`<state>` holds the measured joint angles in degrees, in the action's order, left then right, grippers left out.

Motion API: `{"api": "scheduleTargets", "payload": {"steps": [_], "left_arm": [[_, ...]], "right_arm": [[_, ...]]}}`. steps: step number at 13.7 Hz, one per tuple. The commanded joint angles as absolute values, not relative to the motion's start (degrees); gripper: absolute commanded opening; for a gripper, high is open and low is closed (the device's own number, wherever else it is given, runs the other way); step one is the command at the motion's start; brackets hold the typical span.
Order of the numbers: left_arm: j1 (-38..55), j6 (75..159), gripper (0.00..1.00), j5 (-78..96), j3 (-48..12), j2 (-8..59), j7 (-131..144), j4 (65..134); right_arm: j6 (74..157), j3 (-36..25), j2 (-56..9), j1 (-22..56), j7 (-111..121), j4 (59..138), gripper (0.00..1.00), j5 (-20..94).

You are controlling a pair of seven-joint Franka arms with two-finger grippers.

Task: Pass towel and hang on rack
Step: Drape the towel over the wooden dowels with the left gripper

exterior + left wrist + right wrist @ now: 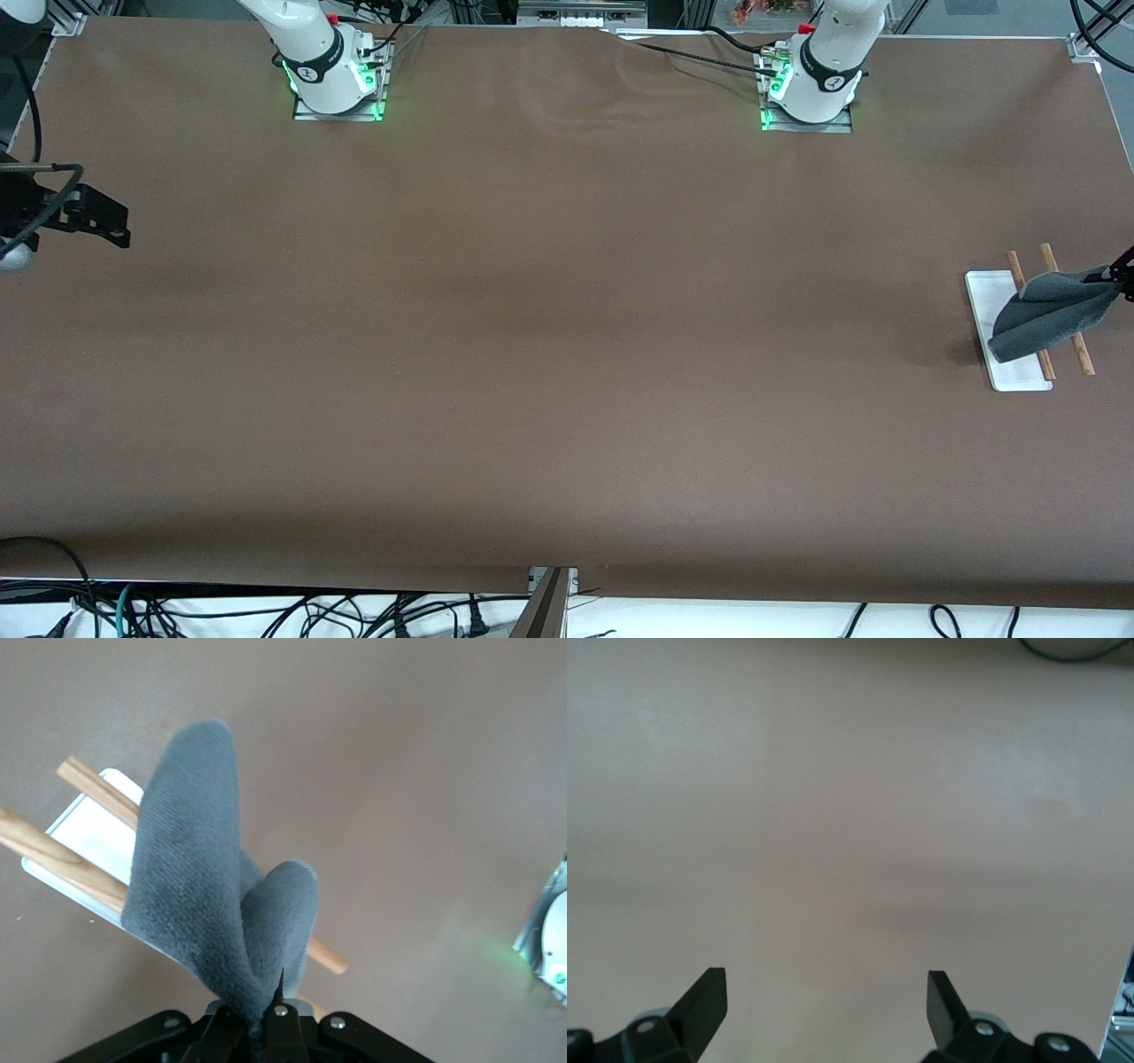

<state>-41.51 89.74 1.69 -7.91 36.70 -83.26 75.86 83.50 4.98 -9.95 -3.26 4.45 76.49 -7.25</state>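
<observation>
Rack (1008, 377) at the desk's left-arm edge; left gripper (1113, 276) is pinching towel (1050, 315) over rods; it should lower squarely before releasing. Right gripper (113, 232) is waiting, fingers wide.

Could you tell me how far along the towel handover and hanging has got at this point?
Done, it seems: the pass, since the left gripper alone holds the towel, shut on one corner, while the right gripper waits open over bare table at the right arm's end. In hand: the hanging; the towel drapes across both rods of the rack at the left arm's end. Left: letting go of the towel and drawing the left arm away.
</observation>
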Motion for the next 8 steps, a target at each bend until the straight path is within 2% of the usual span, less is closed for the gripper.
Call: {"api": "scheduleTargets", "payload": {"steps": [1, 5, 7, 8], "left_arm": [[-41.0, 91.4, 0.00, 0.1, -6.3, 39.7, -86.6, 73.0], [-40.9, 93.9, 0.00, 0.1, -4.7, 39.8, -88.9, 73.0], [-40.9, 94.4, 0.00, 0.0, -4.7, 39.9, -88.9, 73.2], [-40.9, 94.4, 0.13, 0.0, -4.7, 40.3, -88.8, 73.2]], "right_arm": [[83.6, 5.3, -7.3, -4.6, 4.8, 79.8, 1.00, -6.1], [82.4, 4.7, -7.5, -5.4, 6.2, 79.8, 1.00, -5.5], [81.6, 2.5, -7.5, -5.4, 6.2, 79.8, 1.00, -1.3], [81.5, 2.5, -7.5, -5.4, 5.7, 79.8, 1.00, -0.9]]}}
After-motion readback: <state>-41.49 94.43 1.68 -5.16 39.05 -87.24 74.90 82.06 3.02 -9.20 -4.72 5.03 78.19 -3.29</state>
